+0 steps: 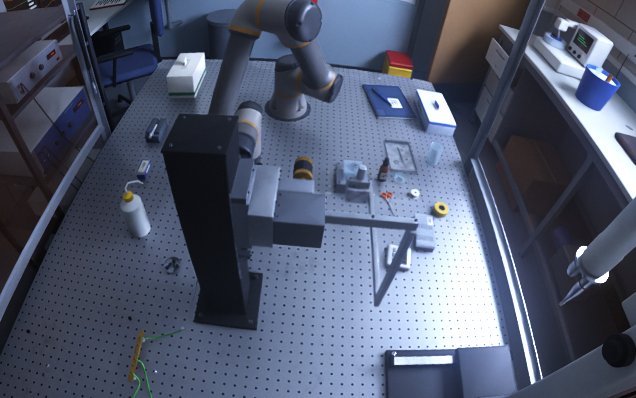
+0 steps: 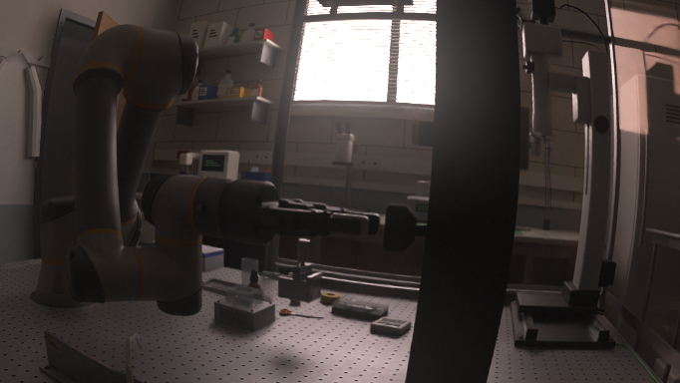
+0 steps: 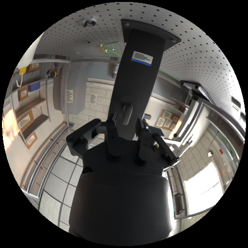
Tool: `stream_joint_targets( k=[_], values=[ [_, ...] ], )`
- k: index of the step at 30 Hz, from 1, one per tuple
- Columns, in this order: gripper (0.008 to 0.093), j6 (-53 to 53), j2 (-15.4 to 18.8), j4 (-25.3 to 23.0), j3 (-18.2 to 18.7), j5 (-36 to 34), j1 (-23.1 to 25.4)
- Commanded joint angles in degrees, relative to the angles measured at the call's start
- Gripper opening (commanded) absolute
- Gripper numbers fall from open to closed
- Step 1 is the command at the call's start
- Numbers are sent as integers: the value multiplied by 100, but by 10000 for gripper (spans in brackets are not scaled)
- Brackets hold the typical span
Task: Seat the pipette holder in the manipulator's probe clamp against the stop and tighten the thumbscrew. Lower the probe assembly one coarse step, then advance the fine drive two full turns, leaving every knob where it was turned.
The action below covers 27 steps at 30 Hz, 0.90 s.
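In the middle of the perforated table stands the manipulator's tall black column (image 1: 207,210) with grey stage blocks (image 1: 285,212) on its side. A long grey probe arm (image 1: 370,221) runs from the blocks to a small clamp block (image 1: 425,232), and a thin rod (image 1: 392,272) slants from it down to the table. A black knob (image 2: 399,227) sticks out of the column's back face toward my gripper (image 2: 371,223). Through the wrist camera a small grey lever (image 3: 127,114) shows on the column between the fingers (image 3: 126,126). My gripper is level with the knob, a short way off it, partly open and empty.
My arm's base (image 1: 287,102) stands at the table's far side. Near the probe arm lie a grey fixture (image 1: 352,180), a brown dropper bottle (image 1: 383,170), orange scissors (image 1: 386,196), a yellow tape roll (image 1: 440,209) and a yellow-black spool (image 1: 303,167). A wash bottle (image 1: 134,212) stands left.
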Motion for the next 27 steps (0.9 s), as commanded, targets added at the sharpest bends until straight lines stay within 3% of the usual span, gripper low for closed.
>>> stream_joint_targets(
  k=[1, 27],
  values=[
    [480, 0, -9, -2, 3, 0, -4],
    [480, 0, 151, 208, -367, -118, 115]
  ],
)
